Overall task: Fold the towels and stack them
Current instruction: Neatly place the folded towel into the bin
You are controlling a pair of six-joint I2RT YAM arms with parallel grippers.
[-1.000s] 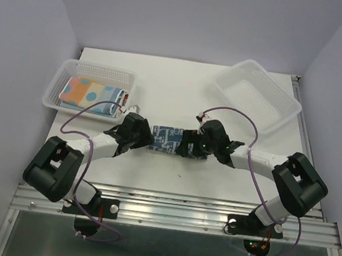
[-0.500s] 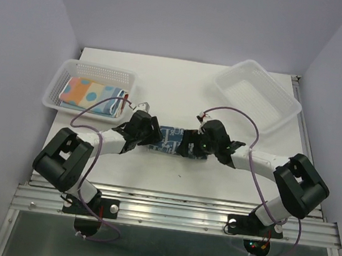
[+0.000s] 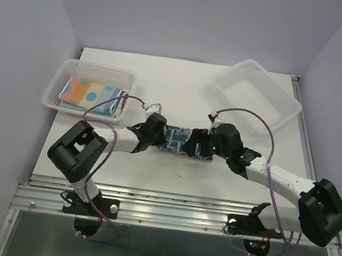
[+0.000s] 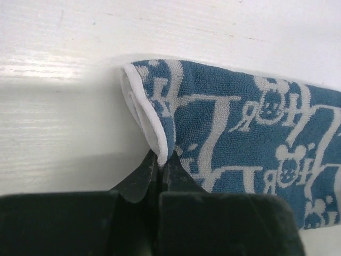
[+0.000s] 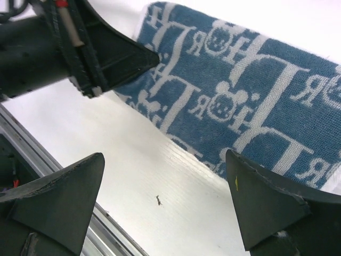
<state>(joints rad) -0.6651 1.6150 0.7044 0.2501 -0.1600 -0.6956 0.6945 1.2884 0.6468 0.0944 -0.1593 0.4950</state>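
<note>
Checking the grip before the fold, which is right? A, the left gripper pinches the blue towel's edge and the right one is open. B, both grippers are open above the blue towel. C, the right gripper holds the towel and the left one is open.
A: the left gripper is closed on the white hem of the blue-white towel, and the right gripper shows its fingers wide apart.

Left basket (image 3: pixel 103 68), right basket (image 3: pixel 257 95), bare table (image 3: pixel 173 84) between
</note>
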